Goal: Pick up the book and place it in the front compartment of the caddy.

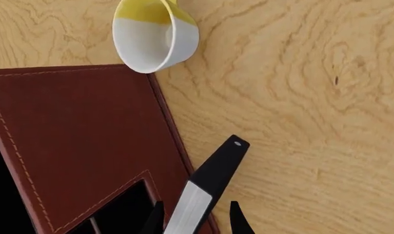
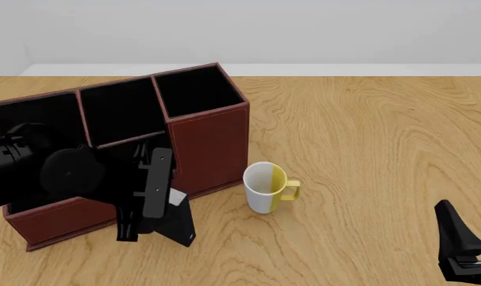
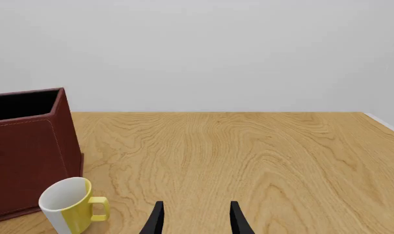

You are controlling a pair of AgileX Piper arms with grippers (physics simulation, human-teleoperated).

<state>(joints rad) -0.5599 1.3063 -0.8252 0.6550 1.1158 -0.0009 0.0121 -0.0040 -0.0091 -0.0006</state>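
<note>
Caddy [image 2: 209,149]: red-brown, stitched, standing in the left half of the front view. Three tall black-lined cells run along its upper edge; all three show nothing but lining. The lower cells, including the front compartment, are hidden behind the left arm.

Left tool [image 2: 149,205]: lower left of the front view, just in front of the caddy's near wall. Its fingers are open around the book [image 2: 177,220].

Book: black cover, white page edge, standing on the table, long axis slanting from the tool down toward the lower right. In the left wrist view the book [image 1: 206,187] runs out between the fingers, alongside the caddy's [image 1: 80,141] outer edge. It lies outside every cell.

Mug [image 2: 266,187]: white and yellow, upright just right of the caddy, handle to the right, nothing inside.

Right tool [image 2: 471,241]: lower right corner of the front view, well apart from the rest. The right wrist view shows its fingers [image 3: 156,219] spread with nothing between them.
</note>
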